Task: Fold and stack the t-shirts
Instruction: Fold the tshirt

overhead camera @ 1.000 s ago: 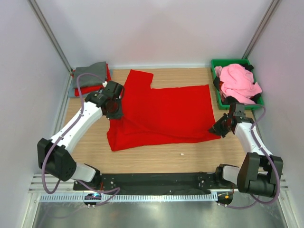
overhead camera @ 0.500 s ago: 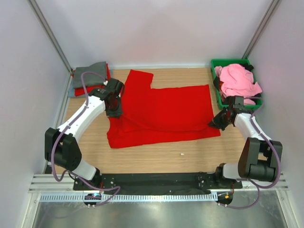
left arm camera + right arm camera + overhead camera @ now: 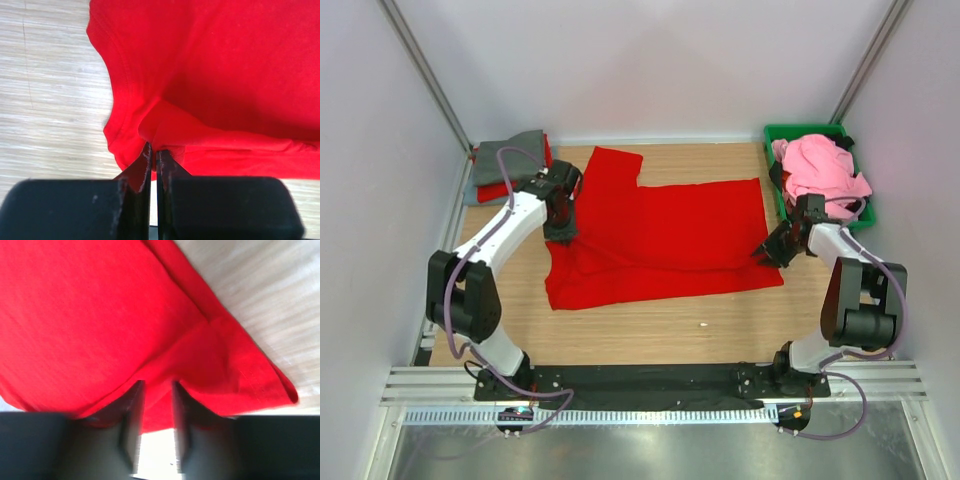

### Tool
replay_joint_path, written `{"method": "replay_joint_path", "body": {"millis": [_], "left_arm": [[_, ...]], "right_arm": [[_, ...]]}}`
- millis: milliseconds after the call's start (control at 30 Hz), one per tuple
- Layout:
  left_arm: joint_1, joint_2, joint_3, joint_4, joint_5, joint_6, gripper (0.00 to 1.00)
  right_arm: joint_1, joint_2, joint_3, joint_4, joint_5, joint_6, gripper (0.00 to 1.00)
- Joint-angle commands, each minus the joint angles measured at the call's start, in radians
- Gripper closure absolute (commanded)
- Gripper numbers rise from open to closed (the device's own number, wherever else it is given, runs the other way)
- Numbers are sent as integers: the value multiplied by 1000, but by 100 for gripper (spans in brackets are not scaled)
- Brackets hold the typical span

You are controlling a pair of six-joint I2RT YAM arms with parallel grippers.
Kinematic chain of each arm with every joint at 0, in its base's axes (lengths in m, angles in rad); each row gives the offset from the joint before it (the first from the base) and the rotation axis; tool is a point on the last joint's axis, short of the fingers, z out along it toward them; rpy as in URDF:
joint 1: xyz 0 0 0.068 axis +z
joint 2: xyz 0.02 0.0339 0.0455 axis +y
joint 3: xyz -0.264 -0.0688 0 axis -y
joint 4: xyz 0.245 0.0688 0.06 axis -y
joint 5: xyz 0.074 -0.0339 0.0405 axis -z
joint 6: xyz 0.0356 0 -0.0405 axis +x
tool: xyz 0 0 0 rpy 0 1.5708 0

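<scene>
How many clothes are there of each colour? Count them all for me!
Red: 2, the big shirt spread on the table and a folded shirt at the back left
Grey: 1, the grey shirt lying on top of it
Pink: 1, the pink shirt in the green bin
Dark: 1, a dark cloth partly hidden beside it
Light blue: 1, the cloth under the folded red shirt
Total: at least 6 in view

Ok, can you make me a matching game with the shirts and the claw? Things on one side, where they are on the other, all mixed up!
Things
1. big red shirt
2. pink shirt
3. grey shirt
4. left claw

Places or states
A. heaped in the green bin
B. shut on a fold of red cloth
C. spread out over the middle of the table
D. lying in the far left corner

Pairs: 1-C, 2-A, 3-D, 4-B
</scene>
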Motion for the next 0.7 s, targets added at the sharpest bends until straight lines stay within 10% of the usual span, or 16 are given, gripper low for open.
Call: {"method": "replay_joint_path", "body": {"millis": [0,133,267,467,667], "left_arm": [[21,34,60,22,-39,15,100],[56,131,189,-6,-54,25,93],[93,274,391,-125,-19,41,30],[92,171,453,-170,-16,-5,10],[90,-172,26,-13,106,-116,11]], "right_arm": [[5,32,93,36,-5,-16,55],[6,97,206,27,-2,-11,20],[15,160,422,-74,29,-32,13],[17,6,429,-182,88,-120,10],[18,-201,154,-114,15,-103,9]]}}
